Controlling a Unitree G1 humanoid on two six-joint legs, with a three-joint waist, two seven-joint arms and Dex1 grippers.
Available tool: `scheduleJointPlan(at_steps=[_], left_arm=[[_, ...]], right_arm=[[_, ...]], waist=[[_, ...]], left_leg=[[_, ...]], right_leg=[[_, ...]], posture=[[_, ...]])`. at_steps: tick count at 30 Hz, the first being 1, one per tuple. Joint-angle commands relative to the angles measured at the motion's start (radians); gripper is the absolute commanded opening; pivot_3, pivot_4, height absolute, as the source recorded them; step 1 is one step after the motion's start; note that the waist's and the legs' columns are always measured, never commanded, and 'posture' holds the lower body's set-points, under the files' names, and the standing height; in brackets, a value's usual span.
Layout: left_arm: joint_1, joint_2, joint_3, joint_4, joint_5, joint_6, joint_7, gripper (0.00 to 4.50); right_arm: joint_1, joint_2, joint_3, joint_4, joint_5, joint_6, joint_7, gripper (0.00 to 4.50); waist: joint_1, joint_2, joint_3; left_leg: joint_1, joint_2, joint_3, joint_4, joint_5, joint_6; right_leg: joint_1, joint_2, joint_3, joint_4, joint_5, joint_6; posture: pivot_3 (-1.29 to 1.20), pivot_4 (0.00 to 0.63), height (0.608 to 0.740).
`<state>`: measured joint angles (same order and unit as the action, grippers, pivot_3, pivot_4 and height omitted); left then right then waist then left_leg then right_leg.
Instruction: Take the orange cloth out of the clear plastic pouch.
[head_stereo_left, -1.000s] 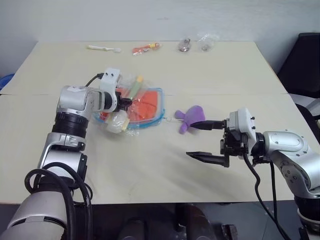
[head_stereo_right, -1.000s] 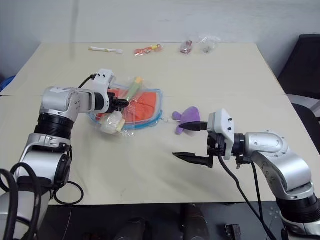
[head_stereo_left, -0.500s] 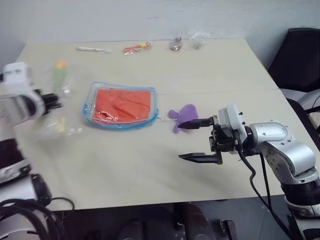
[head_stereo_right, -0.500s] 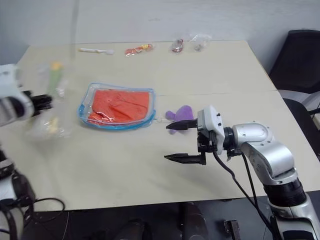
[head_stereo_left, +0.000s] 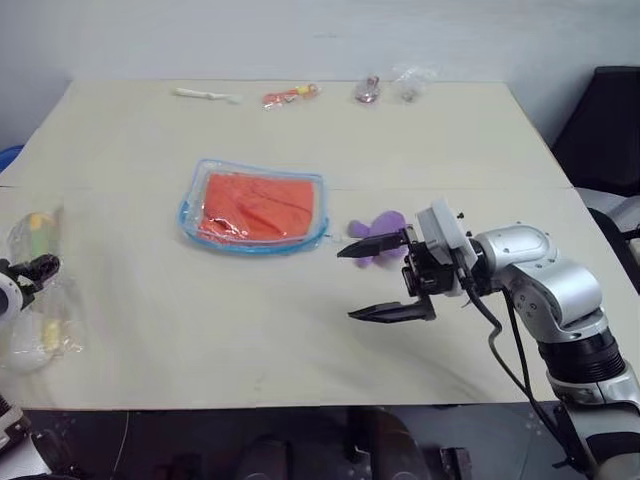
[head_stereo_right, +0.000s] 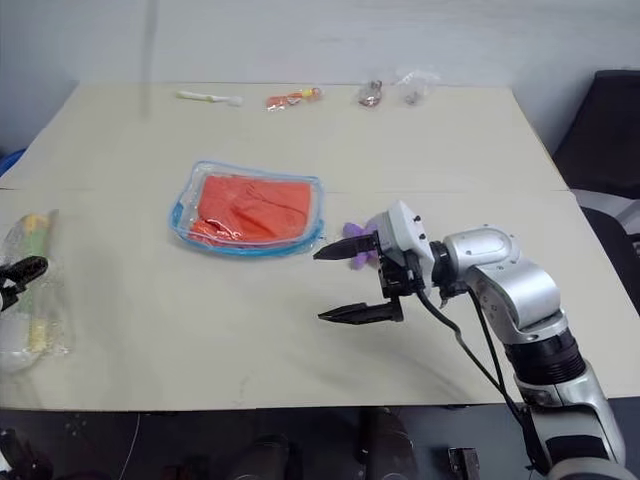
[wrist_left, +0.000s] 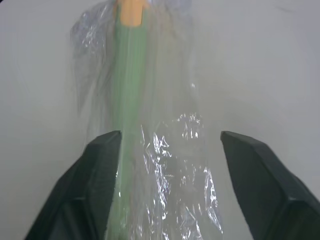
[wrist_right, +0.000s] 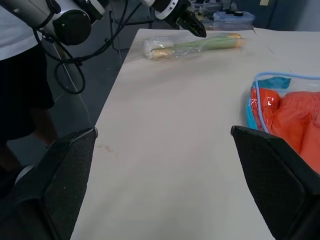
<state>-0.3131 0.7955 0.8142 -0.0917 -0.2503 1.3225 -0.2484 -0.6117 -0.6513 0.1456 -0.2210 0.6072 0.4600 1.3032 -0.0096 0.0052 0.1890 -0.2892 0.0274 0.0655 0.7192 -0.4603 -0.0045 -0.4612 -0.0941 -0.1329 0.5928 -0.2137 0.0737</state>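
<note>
Left gripper (wrist_left: 170, 165) sits at the table's far-left edge, fingers spread wide around the thin clear bag (wrist_left: 150, 125). Right gripper (head_stereo_left: 375, 280) hovers level, pointing left, jaws wide and empty, just right of the clear plastic pouch (head_stereo_left: 255, 207) with the orange cloth (head_stereo_left: 260, 204) inside.
</note>
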Motion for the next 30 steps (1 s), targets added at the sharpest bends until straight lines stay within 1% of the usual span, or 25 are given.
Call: scheduleJointPlan(at_steps=[1, 4, 6, 9, 10, 12, 13, 15, 18, 20, 22, 24, 26, 30], left_arm=[[0.059, 0.097, 0.032, -0.065, 0.018, -0.066, -0.039, 4.48], [0.059, 0.16, 0.024, -0.099, -0.033, -0.192, -0.14, 4.48], [0.058, 0.202, -0.038, -0.138, -0.081, -0.328, -0.269, 4.48], [0.125, 0.284, -0.205, -0.203, -0.077, -0.629, -0.515, 4.48], [0.149, 0.329, -0.298, -0.182, -0.023, -0.77, -0.586, 4.48], [0.16, 0.38, -0.414, -0.122, 0.046, -0.95, -0.658, 4.48], [0.127, 0.386, -0.476, -0.079, 0.066, -1.017, -0.682, 4.48], [0.034, 0.364, -0.563, -0.022, 0.061, -1.079, -0.717, 4.48], [-0.089, 0.3, -0.655, -0.012, 0.024, -1.129, -0.773, 4.48], [-0.161, 0.25, -0.709, -0.048, -0.012, -1.083, -0.798, 4.48], [-0.215, 0.211, -0.736, -0.108, -0.092, -0.981, -0.825, 4.48], [-0.226, 0.217, -0.758, -0.136, -0.093, -0.989, -0.868, 4.48], [-0.212, 0.253, -0.785, -0.078, -0.013, -1.087, -0.905, 4.48], [-0.205, 0.311, -0.835, 0.133, 0.14, -1.321, -0.935, 4.48]], right_arm=[[-0.006, 0.003, -0.037, -0.01, 0.014, -0.007, -0.006, 4.5], [0.003, 0.001, -0.046, -0.01, 0.011, -0.005, -0.022, 4.5], [0.012, -0.001, -0.049, -0.012, 0.007, -0.007, -0.03, 4.5], [0.022, -0.004, -0.052, -0.02, 0.001, -0.007, -0.046, 4.5], [0.025, -0.005, -0.057, -0.026, 0.002, -0.004, -0.055, 4.5], [0.029, -0.007, -0.063, -0.035, 0.003, -0.001, -0.069, 4.5], [0.034, -0.009, -0.07, -0.044, 0.006, 0.004, -0.082, 4.5], [0.047, -0.014, -0.085, -0.06, 0.01, 0.014, -0.105, 4.5], [0.076, -0.03, -0.104, -0.079, -0.001, 0.012, -0.131, 4.5], [0.09, -0.037, -0.111, -0.08, -0.027, 0.002, -0.157, 4.5], [0.105, -0.044, -0.115, -0.087, -0.049, -0.005, -0.179, 4.5], [0.12, -0.051, -0.127, -0.106, -0.044, 0.006, -0.194, 4.5], [0.137, -0.058, -0.138, -0.136, -0.029, 0.022, -0.209, 4.5], [0.158, -0.064, -0.141, -0.171, -0.024, 0.036, -0.226, 4.5]], waist=[[-0.007, 0.0, 0.0], [-0.01, 0.0, 0.0], [-0.005, 0.0, 0.0], [0.003, 0.001, 0.001], [0.004, 0.002, 0.001], [0.002, 0.005, 0.002], [0.002, 0.007, 0.003], [0.003, 0.007, 0.003], [0.004, 0.006, 0.003], [0.004, 0.006, 0.003], [0.004, 0.006, 0.002], [0.005, 0.006, 0.002], [0.001, 0.006, 0.002], [-0.009, 0.006, 0.002]], left_leg=[[0.0, 0.0, 0.0, 0.0, 0.0, 0.0], [0.0, 0.001, 0.0, 0.0, 0.0, -0.001], [0.0, 0.001, -0.001, 0.0, 0.0, -0.001], [0.0, 0.0, -0.001, 0.0, 0.0, -0.001], [-0.001, 0.0, 0.0, 0.0, 0.0, -0.001], [0.0, 0.0, 0.0, -0.001, 0.0, -0.001], [0.0, 0.0, 0.001, -0.001, 0.0, -0.001], [0.0, 0.0, 0.002, -0.002, 0.0, -0.001], [-0.001, 0.001, 0.003, -0.001, 0.0, -0.002], [-0.002, 0.001, 0.003, -0.001, 0.0, -0.002], [-0.001, 0.0, 0.004, -0.001, 0.0, -0.001], [-0.002, 0.0, 0.004, 0.0, 0.0, -0.001], [-0.001, 0.0, 0.003, 0.0, 0.0, -0.001], [-0.001, 0.001, 0.004, -0.001, 0.0, -0.001]], right_leg=[[0.0, 0.0, 0.0, 0.0, 0.0, 0.0], [-0.001, 0.0, 0.0, 0.0, 0.0, -0.001], [-0.001, -0.001, 0.0, 0.0, 0.0, -0.001], [-0.001, -0.002, 0.0, 0.0, 0.0, -0.001], [-0.001, -0.002, 0.0, 0.0, 0.0, -0.001], [-0.001, -0.002, 0.0, 0.0, -0.001, -0.001], [-0.002, -0.002, 0.0, -0.001, -0.001, -0.001], [-0.002, 0.0, 0.0, 0.0, -0.001, -0.001], [-0.003, 0.002, 0.0, 0.0, 0.0, -0.002], [-0.003, 0.001, 0.0, 0.0, 0.0, -0.002], [-0.003, 0.001, 0.0, 0.0, 0.0, -0.001], [-0.003, 0.001, 0.0, 0.001, 0.0, -0.001], [-0.003, 0.001, 0.0, 0.0, 0.0, -0.001], [-0.002, 0.002, 0.001, 0.001, 0.0, -0.001]], posture=[[0.0, 0.15, 0.74], [0.0, 0.15, 0.74], [0.0, 0.15, 0.74], [0.0, 0.15, 0.74], [0.0, 0.15, 0.74], [0.0, 0.15, 0.74], [0.0, 0.15, 0.74], [0.0, 0.15, 0.74], [0.0, 0.15, 0.74], [0.0, 0.15, 0.74], [0.0, 0.15, 0.74], [0.0, 0.15, 0.74], [0.0, 0.15, 0.74], [0.0, 0.15, 0.74]])
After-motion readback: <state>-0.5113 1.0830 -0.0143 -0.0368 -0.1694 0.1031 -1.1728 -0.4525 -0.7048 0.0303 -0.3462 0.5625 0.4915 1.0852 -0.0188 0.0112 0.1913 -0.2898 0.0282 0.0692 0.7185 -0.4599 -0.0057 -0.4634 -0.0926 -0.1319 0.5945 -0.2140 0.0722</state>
